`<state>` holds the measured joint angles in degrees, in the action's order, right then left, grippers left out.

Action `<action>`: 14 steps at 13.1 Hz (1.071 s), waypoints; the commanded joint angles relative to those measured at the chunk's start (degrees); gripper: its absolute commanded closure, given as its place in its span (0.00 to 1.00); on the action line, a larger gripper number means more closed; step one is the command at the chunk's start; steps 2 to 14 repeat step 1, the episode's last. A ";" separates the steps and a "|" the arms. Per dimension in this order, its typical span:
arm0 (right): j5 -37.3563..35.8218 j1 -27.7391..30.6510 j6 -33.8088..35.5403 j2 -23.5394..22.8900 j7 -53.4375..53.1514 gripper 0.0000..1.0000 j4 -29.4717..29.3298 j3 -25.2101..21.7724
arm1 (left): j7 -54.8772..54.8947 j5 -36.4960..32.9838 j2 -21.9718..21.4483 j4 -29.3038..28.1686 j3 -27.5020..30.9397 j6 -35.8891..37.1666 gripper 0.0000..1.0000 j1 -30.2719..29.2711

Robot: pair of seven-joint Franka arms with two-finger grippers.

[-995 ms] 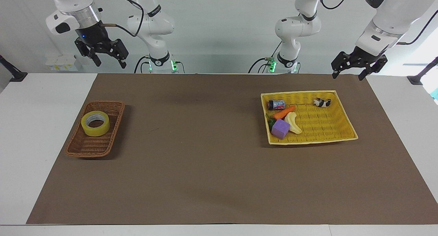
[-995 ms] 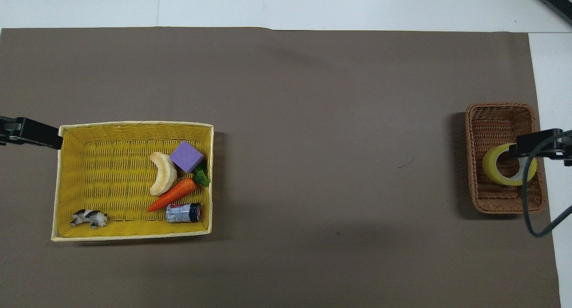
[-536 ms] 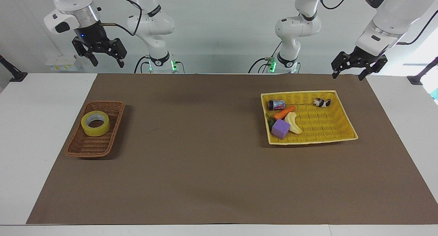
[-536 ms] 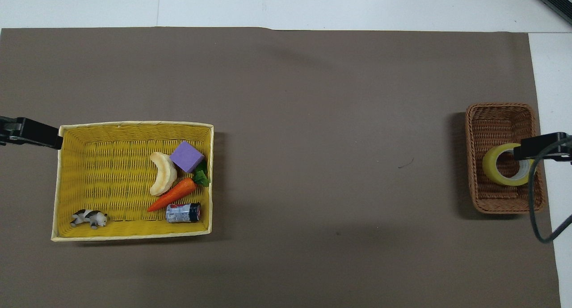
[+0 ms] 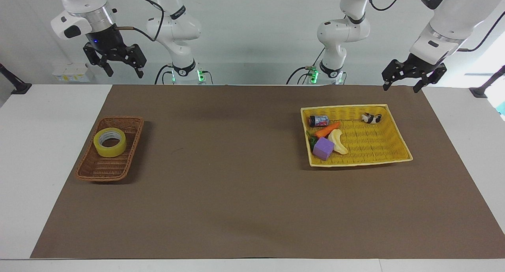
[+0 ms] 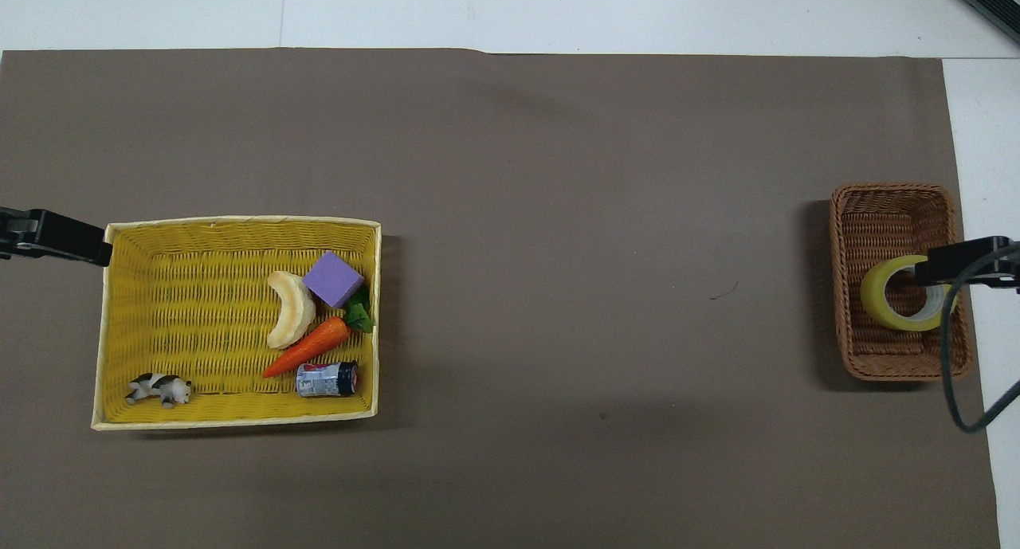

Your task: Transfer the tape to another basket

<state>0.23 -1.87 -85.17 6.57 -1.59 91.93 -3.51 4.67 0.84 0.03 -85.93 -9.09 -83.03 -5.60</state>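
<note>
The tape (image 5: 110, 142) lay flat in the basket (image 5: 94, 171), in the half nearer the robots, core hole facing up; the basket sat on the brown mat (image 5: 244, 193) at the right arm's end of the table; nothing gripped the roll. The right gripper (image 5: 120, 68) hung high in the air at that end of the table, fingers spread and empty; from overhead one dark finger (image 6: 956, 264) overlapped the tape's rim. The left gripper (image 5: 401, 85) waited raised at the left arm's end of the mat, near the yellow tray (image 5: 398, 130), fingers apart, holding nothing. The tray sat toward the left arm's end; in it lay a purple block (image 5: 323, 148), a banana (image 5: 338, 141), a carrot (image 5: 327, 130), a small can (image 5: 318, 120) and a toy cow (image 5: 371, 118); the cow lay apart from the others, at the tray's edge nearest the robots.
</note>
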 commanded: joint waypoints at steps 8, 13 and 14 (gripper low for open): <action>-0.14 0.55 -1.14 1.51 1.15 0.00 2.20 0.44 | 0.69 -1.02 -0.47 0.41 -0.14 1.20 0.00 -0.28; -0.14 0.55 -1.14 1.51 1.15 0.00 2.20 0.44 | 0.69 -1.02 -0.47 0.41 -0.14 1.20 0.00 -0.28; -0.14 0.55 -1.14 1.51 1.15 0.00 2.20 0.44 | 0.69 -1.02 -0.47 0.41 -0.14 1.20 0.00 -0.28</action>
